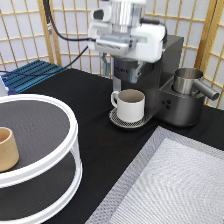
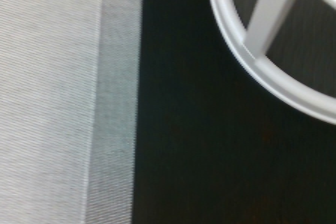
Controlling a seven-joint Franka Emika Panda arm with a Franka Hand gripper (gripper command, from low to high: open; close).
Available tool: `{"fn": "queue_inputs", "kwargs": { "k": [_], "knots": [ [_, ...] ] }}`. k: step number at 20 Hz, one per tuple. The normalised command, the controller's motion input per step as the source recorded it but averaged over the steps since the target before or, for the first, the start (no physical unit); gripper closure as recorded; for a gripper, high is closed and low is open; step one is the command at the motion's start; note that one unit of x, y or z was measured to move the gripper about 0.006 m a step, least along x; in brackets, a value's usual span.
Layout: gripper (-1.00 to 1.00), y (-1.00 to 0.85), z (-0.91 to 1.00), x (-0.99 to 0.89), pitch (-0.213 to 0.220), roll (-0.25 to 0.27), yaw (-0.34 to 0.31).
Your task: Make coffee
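The tool (image 1: 121,70) hangs at the front of the black coffee machine (image 1: 167,70), just above the white handled mug (image 1: 131,104). That mug sits on the round drip tray (image 1: 119,120) under the spout, a sensible spot for catching a pour. The tool is spread wide and carrying nothing; both fingers show below the white hand body. The coffee pod is nowhere I can see, on the surface or on the rack. A steel milk jug (image 1: 189,81) rests on the machine's side block. At the exterior view's left, a tan handleless cup (image 1: 7,148) stands on the white two-tier round rack (image 1: 65,165). The wrist view shows no machine, only the grey mat (image 2: 60,110), the black surface (image 2: 195,150) and a curve of rack rim.
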Motion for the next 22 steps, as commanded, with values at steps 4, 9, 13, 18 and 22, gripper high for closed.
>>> {"fn": "queue_inputs", "kwargs": {
  "k": [4, 9, 13, 18, 22],
  "knots": [
    [-1.0, -0.08, 1.0, -0.19, -0.043, 0.081, 0.05],
    [-1.0, 0.32, 0.5, -0.25, -0.129, 0.004, 0.227],
    [-1.0, 0.27, 0.29, -0.01, -0.055, 0.0, 0.277],
    [-1.0, 0.06, 0.13, 0.0, -0.034, 0.0, 0.357],
    [-1.0, 0.0, 0.13, -0.01, -0.009, -0.006, 0.375]
  ]
}}
